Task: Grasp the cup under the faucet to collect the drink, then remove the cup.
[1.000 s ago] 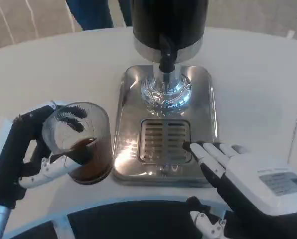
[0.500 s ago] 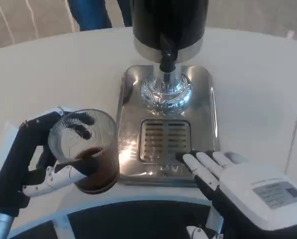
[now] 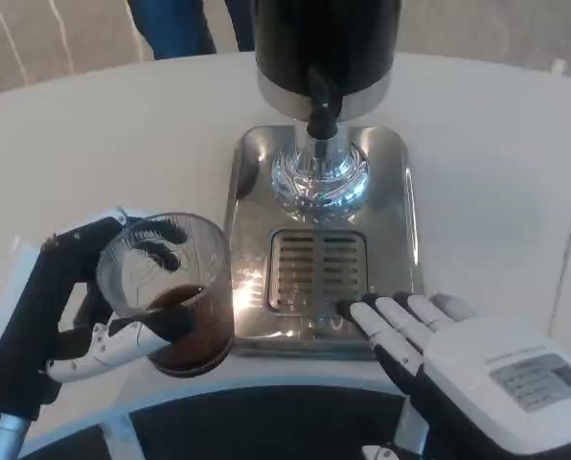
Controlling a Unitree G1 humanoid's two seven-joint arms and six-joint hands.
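A clear plastic cup point(image 3: 173, 292) with dark drink in its bottom is held in the air left of the dispenser's steel tray point(image 3: 321, 168), near the table's front edge. My left hand point(image 3: 70, 311) grips it, with dark fingers behind it and a white thumb across its front. The black faucet point(image 3: 320, 110) hangs above the tray's chrome base, with the drip grille point(image 3: 316, 271) in front of it and no cup under it. My right hand point(image 3: 458, 369) hovers above the tray's front right corner, its fingers spread and holding nothing, fingertips above the tray edge.
The black drink dispenser point(image 3: 326, 43) stands at the back of the tray. The white table point(image 3: 123, 144) stretches to both sides. A person's blue trouser legs point(image 3: 175, 24) show beyond the far edge.
My left hand has carried the cup slightly right and toward the front edge, closer to the tray. My right hand has drawn back a little along the tray's front corner.
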